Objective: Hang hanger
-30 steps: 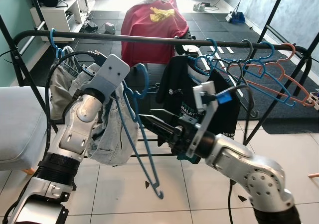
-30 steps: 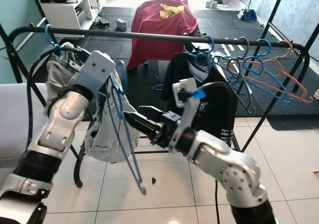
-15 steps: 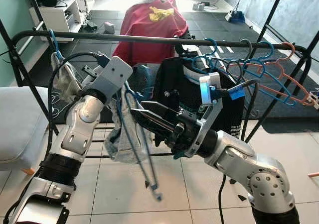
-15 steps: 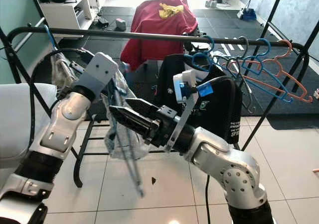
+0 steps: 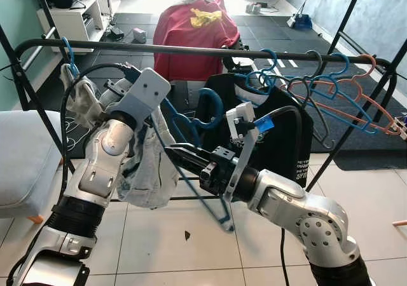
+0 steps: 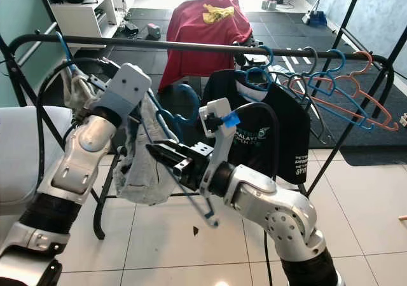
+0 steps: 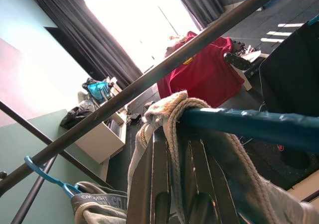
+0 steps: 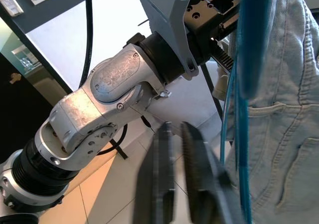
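White lettering on the black shirt (image 5: 280, 140), partly readable "MALAYSIA". The blue hanger (image 5: 191, 124), draped with pale denim (image 5: 149, 171), sits below the rail (image 5: 191, 49), pinched in the left pincer (image 7: 174, 184). Right pincer (image 8: 182, 174) beside it, fingers nearly together, holding nothing.

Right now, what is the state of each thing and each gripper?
Blue hanger: held up, hook not yet on the rail.
Denim garment: draped on it.
Left gripper: shut on blue hanger.
Right gripper: beside hanger's lower bar.
Black T-shirt: hanging on rail.
Empty hangers: hooked on rail.
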Motion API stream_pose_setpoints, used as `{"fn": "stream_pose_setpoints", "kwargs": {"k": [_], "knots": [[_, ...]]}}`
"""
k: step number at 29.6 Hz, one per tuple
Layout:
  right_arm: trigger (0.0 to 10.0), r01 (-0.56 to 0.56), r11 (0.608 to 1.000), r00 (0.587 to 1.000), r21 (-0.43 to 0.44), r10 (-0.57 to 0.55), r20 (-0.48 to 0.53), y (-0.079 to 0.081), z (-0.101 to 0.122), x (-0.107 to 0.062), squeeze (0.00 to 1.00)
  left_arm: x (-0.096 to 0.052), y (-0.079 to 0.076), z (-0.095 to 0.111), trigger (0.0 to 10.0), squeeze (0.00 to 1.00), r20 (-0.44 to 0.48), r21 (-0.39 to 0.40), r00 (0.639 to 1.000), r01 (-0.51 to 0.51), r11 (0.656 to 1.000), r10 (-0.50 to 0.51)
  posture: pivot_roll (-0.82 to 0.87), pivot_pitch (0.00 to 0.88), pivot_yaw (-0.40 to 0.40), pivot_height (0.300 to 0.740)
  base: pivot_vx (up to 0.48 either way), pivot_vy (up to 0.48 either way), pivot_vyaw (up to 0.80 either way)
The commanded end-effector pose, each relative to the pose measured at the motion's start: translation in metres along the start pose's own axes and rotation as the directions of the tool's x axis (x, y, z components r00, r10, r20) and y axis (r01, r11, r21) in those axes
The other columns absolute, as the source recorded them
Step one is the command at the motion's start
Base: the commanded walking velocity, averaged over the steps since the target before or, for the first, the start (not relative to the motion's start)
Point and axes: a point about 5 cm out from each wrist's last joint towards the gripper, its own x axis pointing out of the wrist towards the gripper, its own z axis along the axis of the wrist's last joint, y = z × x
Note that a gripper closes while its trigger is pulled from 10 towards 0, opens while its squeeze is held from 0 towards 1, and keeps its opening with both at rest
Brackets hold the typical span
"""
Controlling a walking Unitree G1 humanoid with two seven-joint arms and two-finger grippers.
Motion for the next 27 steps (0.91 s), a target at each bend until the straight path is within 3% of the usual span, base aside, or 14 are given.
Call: {"fn": "stream_pose_setpoints", "kwargs": {"k": [1,17,19,20,25,27], "knots": [[0.0,0.014,1.0,1.0,0.0,-0.014,-0.024,-0.002,-0.003,0.001,0.0,0.001,0.004,0.011,9.8,0.0,0.042,-0.012,0.999,-0.026,1.0,0.026,-0.07,0.074,-0.026,0.74,0.0,0.0,0.0],[0.0,0.002,0.999,1.0,-0.044,-0.001,0.014,0.0,0.003,-0.004,0.0,0.003,0.009,0.007,9.9,0.0,0.028,-0.006,0.999,-0.04,0.999,0.04,-0.07,0.067,-0.023,0.74,0.0,0.0,0.0],[0.0,-0.016,0.999,1.0,-0.049,0.017,0.025,0.002,0.004,-0.009,0.0,0.004,0.013,0.004,10.0,0.0,0.018,0.006,0.999,-0.049,0.999,0.049,-0.07,0.069,-0.024,0.74,0.0,0.0,0.0],[0.0,-0.038,0.998,0.999,-0.059,0.04,0.024,0.003,0.004,-0.024,0.0,0.004,0.025,-0.007,10.0,0.0,-0.011,0.04,0.997,-0.076,0.996,0.076,-0.08,0.073,-0.025,0.74,0.0,0.0,0.0],[0.0,-0.042,0.997,0.999,-0.062,0.043,0.002,0.003,0.001,-0.036,0.0,0.004,0.035,-0.015,10.0,0.0,-0.033,0.067,0.994,-0.099,0.993,0.102,-0.08,0.077,-0.025,0.74,0.0,0.0,0.0],[0.0,-0.054,0.997,0.997,-0.049,0.051,-0.051,0.006,-0.008,-0.05,0.0,0.004,0.045,-0.02,10.0,0.0,-0.045,0.089,0.991,-0.121,0.989,0.126,-0.08,0.078,-0.024,0.74,0.0,0.0,0.0]]}}
